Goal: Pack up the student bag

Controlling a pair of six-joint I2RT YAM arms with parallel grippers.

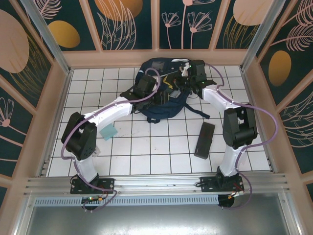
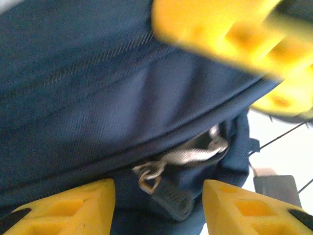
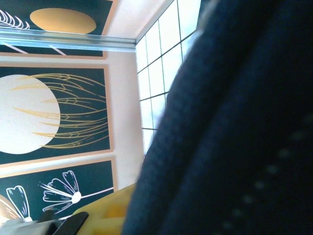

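Observation:
The student bag (image 1: 164, 105), navy blue, lies at the back middle of the tiled table. My left gripper (image 1: 165, 95) is over its middle. In the left wrist view my left gripper (image 2: 159, 205) stands open, its yellow fingers (image 2: 73, 205) on either side of a dark zipper pull (image 2: 168, 193) with a metal ring and grey strap. My right gripper (image 1: 189, 79) is at the bag's far right edge. Its yellow fingers (image 2: 230, 29) press on the bag fabric (image 2: 98, 98). Navy fabric (image 3: 234, 127) hides its jaws, and one yellow finger (image 3: 105, 215) shows beneath.
A black oblong case (image 1: 204, 139) lies on the tiles to the right of the bag. A small teal item (image 1: 108, 132) lies beside the left arm. Low walls ring the table on three sides.

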